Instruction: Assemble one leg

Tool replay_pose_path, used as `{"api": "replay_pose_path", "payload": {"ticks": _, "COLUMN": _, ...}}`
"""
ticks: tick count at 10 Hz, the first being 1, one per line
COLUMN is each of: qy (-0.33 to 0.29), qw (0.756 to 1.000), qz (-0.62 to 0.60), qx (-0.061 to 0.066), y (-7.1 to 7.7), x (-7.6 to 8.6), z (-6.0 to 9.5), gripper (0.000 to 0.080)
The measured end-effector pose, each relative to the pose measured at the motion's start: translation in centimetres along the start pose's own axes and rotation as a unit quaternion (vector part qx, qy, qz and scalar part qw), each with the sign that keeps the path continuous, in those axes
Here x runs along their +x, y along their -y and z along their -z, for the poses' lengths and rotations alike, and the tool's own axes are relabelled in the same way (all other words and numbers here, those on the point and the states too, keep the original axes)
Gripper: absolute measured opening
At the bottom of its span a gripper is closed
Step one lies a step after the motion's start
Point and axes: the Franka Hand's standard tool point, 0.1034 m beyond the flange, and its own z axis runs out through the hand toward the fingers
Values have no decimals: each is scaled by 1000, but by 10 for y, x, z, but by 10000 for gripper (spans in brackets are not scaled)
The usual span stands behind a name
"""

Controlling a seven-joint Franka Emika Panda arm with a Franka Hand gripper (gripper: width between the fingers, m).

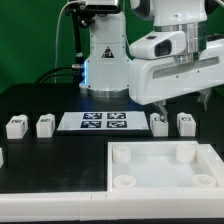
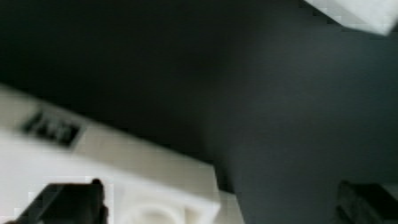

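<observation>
Leg (image 1: 186,122), stubby matte white plastic block with square tag | stood on black table (image 1: 30,100), behind smooth white socketed square panel (image 1: 150,170) | two-finger gripper (image 1: 184,103) hung above, jaws wide apart, empty.

On my feed I count four small white stubby plastic legs on the black bench (image 1: 40,165), each with a black-and-white square tag: first leg (image 1: 16,126), second leg (image 1: 44,125), third leg (image 1: 158,123), fourth leg (image 1: 186,122). There is one thin flat white marker board (image 1: 103,121), and I make out four printed tags on it. There is one large white square panel (image 1: 160,170) with four round corner sockets (image 1: 121,153). One white scrap (image 1: 2,157) at the frame edge I can't identify.
</observation>
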Motion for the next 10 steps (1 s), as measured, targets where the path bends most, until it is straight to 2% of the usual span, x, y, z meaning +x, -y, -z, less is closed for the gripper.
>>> {"api": "replay_pose_path", "payload": {"ticks": 3, "qy": 16, "qw": 990, "qz": -144, "qx": -1, "y": 42, "x": -16, "z": -11, "gripper": 649}}
{"api": "replay_pose_path", "payload": {"ticks": 4, "qy": 35, "qw": 994, "qz": -106, "qx": -3, "y": 37, "x": -16, "z": -10, "gripper": 649}}
{"api": "replay_pose_path", "payload": {"ticks": 6, "qy": 38, "qw": 994, "qz": -107, "qx": -3, "y": 35, "x": -15, "z": -10, "gripper": 649}}
{"api": "replay_pose_path", "payload": {"ticks": 7, "qy": 90, "qw": 991, "qz": -100, "qx": -6, "y": 33, "x": -23, "z": -10, "gripper": 649}}
{"api": "replay_pose_path", "payload": {"ticks": 9, "qy": 189, "qw": 977, "qz": -100, "qx": -2, "y": 31, "x": -22, "z": -9, "gripper": 649}}
{"api": "replay_pose_path", "payload": {"ticks": 10, "qy": 220, "qw": 970, "qz": -103, "qx": -1, "y": 31, "x": -27, "z": -15, "gripper": 649}}
